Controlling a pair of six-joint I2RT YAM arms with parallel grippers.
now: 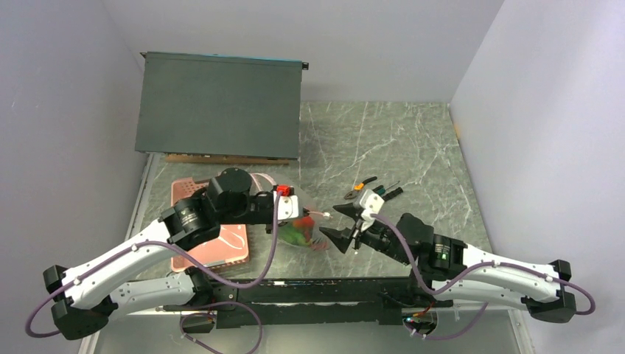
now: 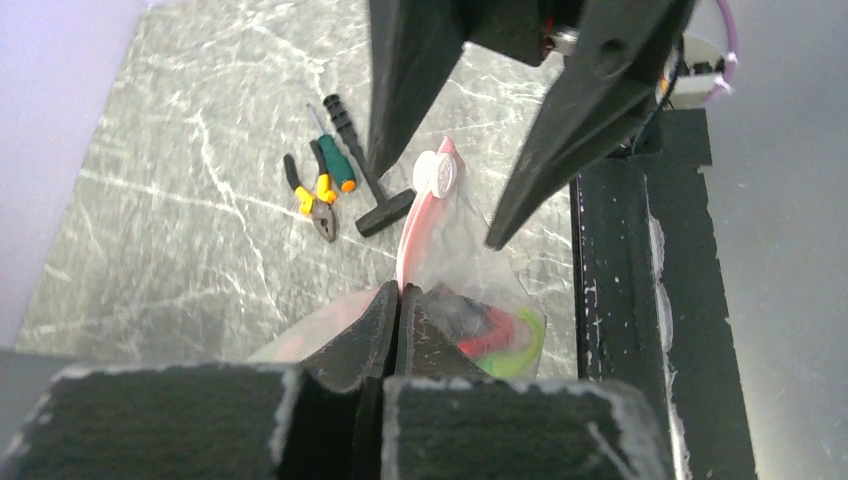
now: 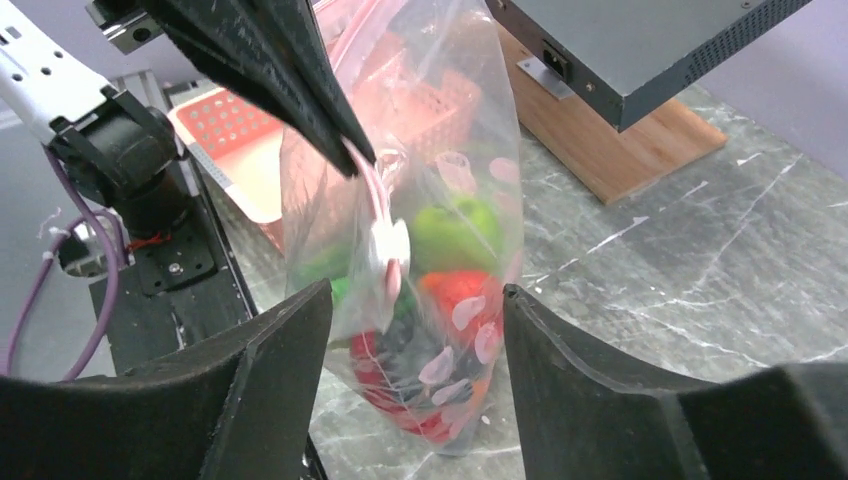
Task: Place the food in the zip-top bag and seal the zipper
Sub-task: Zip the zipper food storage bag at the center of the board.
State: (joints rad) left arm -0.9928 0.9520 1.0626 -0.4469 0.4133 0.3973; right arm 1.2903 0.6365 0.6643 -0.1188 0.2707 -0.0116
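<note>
The clear zip-top bag (image 3: 420,200) hangs upright, its bottom above the table. Inside it is the food: a green apple (image 3: 455,230), a red-orange fruit (image 3: 460,290), dark grapes (image 3: 425,360) and something red at the bottom. My left gripper (image 2: 400,292) is shut on the pink zipper (image 2: 415,225) at the bag's top edge; it also shows in the right wrist view (image 3: 358,155). A white slider (image 3: 390,242) sits on the zipper. My right gripper (image 3: 417,290) is open, its fingers either side of the bag's lower half, apart from it. In the top view the bag (image 1: 301,228) hangs between both grippers.
A pink slotted basket (image 1: 214,247) lies under my left arm. A dark box (image 1: 221,103) on a wooden board (image 3: 620,150) stands at the back left. Orange-handled pliers (image 2: 315,205), a green-handled screwdriver (image 2: 335,165) and a black T-handle tool (image 2: 365,190) lie behind the bag.
</note>
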